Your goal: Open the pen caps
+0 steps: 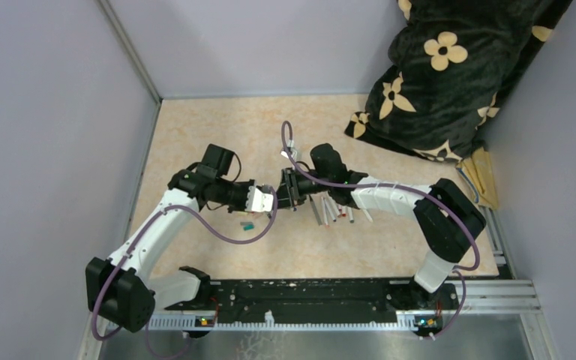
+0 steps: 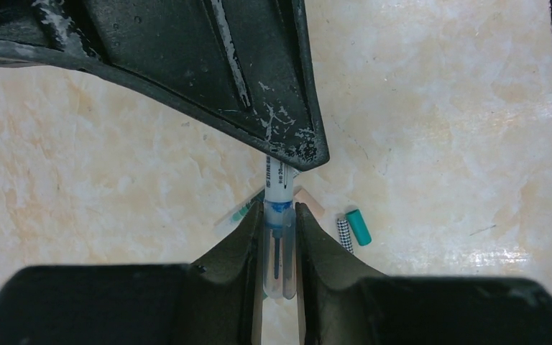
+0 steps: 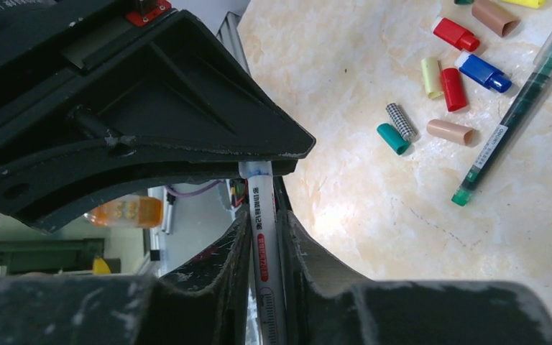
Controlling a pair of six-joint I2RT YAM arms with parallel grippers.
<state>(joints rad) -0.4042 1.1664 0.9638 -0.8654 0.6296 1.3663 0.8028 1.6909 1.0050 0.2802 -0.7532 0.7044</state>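
Observation:
My two grippers meet tip to tip over the middle of the table, one pen between them. The left gripper (image 2: 279, 212) (image 1: 265, 200) is shut on the pen's clear cap (image 2: 279, 248), with a blue tip showing inside it. The right gripper (image 3: 264, 224) (image 1: 285, 190) is shut on the same pen's white barrel (image 3: 264, 248). The cap still sits on the barrel (image 2: 277, 178). Loose pen caps lie on the table: red (image 3: 456, 34), blue (image 3: 482, 72), teal (image 3: 392, 138), tan (image 3: 451, 131). Several more pens (image 1: 334, 210) lie in a row under the right arm.
A green pen (image 3: 517, 111) lies by the loose caps. A teal cap (image 2: 358, 226) and a checked one (image 2: 345, 235) lie nearer the table's front edge than the left fingers. A dark flowered blanket (image 1: 450, 67) fills the back right corner. Walls close in the table on the left, back and right.

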